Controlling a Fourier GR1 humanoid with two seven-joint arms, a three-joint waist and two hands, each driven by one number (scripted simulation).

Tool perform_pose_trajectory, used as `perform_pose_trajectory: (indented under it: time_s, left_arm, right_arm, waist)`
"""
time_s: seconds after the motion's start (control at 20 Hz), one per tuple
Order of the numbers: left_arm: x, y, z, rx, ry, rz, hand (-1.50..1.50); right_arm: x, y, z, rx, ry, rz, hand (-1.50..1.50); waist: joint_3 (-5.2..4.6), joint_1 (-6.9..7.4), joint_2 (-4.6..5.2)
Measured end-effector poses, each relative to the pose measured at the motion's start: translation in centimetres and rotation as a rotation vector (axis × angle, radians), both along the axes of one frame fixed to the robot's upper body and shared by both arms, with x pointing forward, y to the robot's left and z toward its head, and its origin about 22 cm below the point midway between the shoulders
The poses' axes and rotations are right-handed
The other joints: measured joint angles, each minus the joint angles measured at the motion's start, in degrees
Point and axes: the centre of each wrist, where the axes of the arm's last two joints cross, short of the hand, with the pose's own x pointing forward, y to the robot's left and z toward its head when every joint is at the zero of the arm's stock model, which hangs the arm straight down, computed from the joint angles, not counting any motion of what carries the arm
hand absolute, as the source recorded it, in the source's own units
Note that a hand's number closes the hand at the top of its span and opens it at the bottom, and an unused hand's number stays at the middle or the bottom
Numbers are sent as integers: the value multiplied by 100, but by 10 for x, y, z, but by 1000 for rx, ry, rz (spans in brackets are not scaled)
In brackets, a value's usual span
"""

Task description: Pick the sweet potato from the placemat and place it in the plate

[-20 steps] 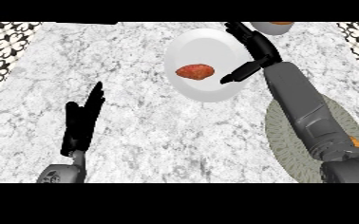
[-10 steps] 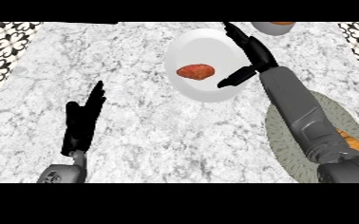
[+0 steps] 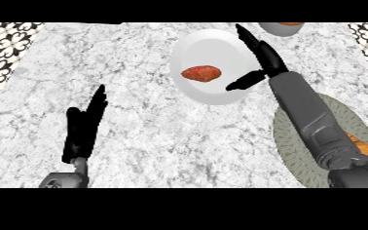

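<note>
Grey-veined marble makes up the counter [image 3: 144, 126] that fills the head view, with a strip of black-and-white patterned tile at its far left and far right corners.

Nearest, at the lower left, the left hand [image 3: 81, 131] rests above the counter with its fingers straight and pointing away, holding nothing. It is well apart from everything else on the surface.

Across from it, at the lower right, the right forearm passes over a round grey-green placemat [image 3: 302, 141]. A sliver of something orange shows at the mat's right side, just beside the forearm, too little of it to tell what it is.

Farther out, the right hand [image 3: 265, 63] is spread open over the right rim of a white plate [image 3: 208, 44]. Its fingers are straight and reach away along the rim, and its thumb [image 3: 243, 82] sticks out to the left over the plate's lower right part. It grips nothing.

Left of that thumb, and clear of it, the sweet potato [image 3: 201, 73] lies in the plate, a little below the plate's middle.

Beyond the right hand's fingertips, at the far edge of the counter, part of a grey bowl [image 3: 277, 29] shows with something orange inside.
</note>
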Motion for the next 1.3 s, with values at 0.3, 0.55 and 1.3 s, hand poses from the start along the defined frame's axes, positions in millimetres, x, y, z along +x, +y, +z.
perform_pose_trajectory:
  time_s: [0.3,0.55,1.3]
  left_arm:
    - [3,-2,0,-5,0,-4,0]
    - [3,-2,-1,-8,-3,-13,0]
    - [9,0,2,-3,-12,-18,0]
  right_arm:
    - [-3,-18,-2,-27,5,-38,-150]
    - [-4,-33,-2,-50,-1,-75,-150]
    - [-16,-91,0,-38,-30,-212,-150]
  waist:
    - [1,5,14]
    - [3,22,24]
    - [11,84,52]
